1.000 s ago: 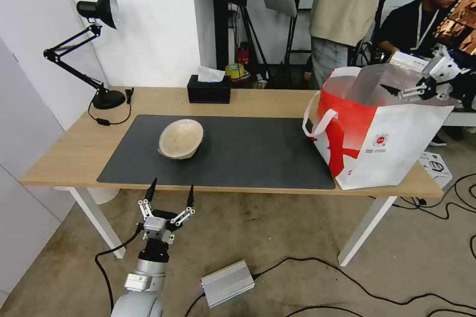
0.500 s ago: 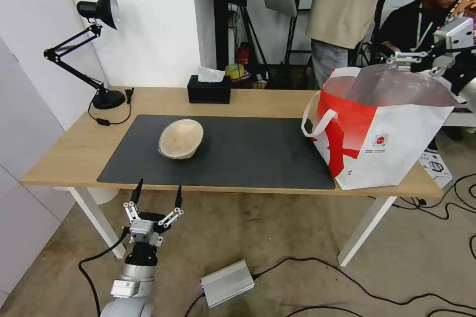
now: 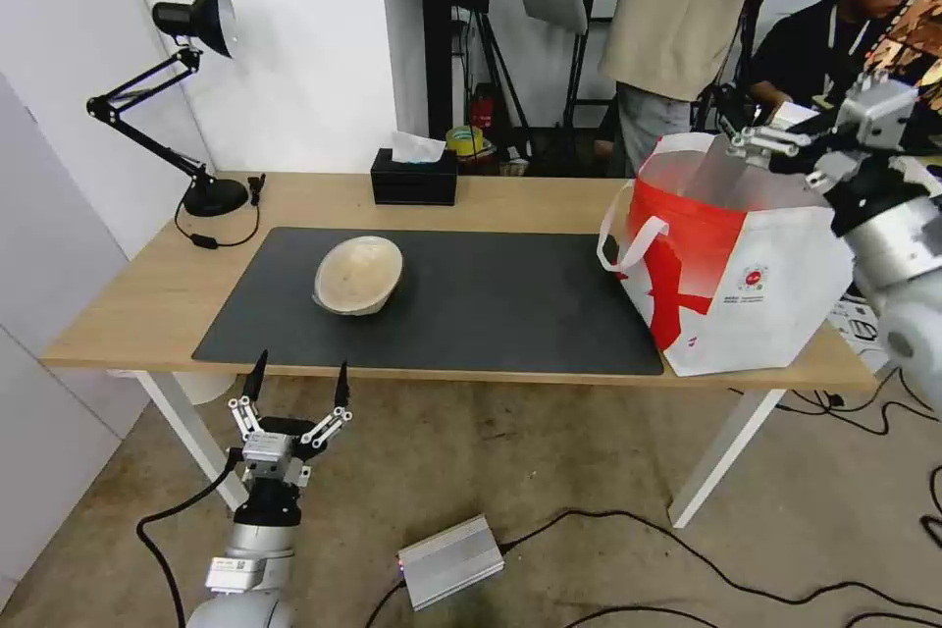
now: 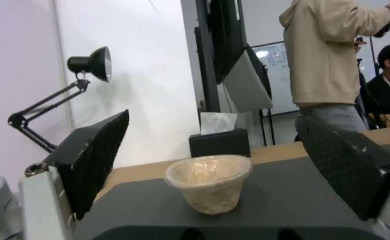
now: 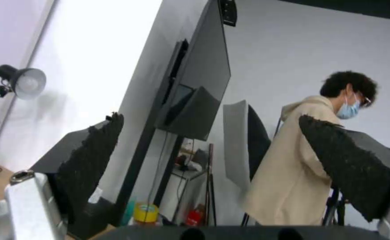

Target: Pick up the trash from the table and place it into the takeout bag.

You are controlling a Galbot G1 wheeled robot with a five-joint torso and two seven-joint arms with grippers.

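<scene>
A beige bowl (image 3: 358, 275) sits upright on the dark grey mat (image 3: 491, 309) that covers the middle of the wooden table (image 3: 137, 299). In the left wrist view the same bowl (image 4: 209, 181) sits between the two black finger pads (image 4: 93, 156), apart from both.

The left gripper (image 3: 298, 383) hangs below the near edge of the table, at about seven o'clock from the bowl. Its fingers point upward and stand spread wide with nothing between them.

The takeout bag (image 3: 756, 285) stands upright on the table's right end, at three o'clock from the bowl and well apart from it. One corner rests on the mat's right edge. Its mouth gapes, showing silver lining, and a white strap handle (image 3: 628, 240) loops out on the side facing the bowl.

The right gripper (image 3: 731, 123) is held above the bag's open mouth, near the far rim, its fingers pointing toward nine o'clock. In the right wrist view its two black pads (image 5: 95, 150) are set wide apart and hold nothing.

At twelve o'clock from the bowl, near the table's far edge, sits a black tissue box (image 3: 413, 177). A black desk lamp (image 3: 191, 103) stands at the far left corner, at about ten o'clock from the bowl.
</scene>
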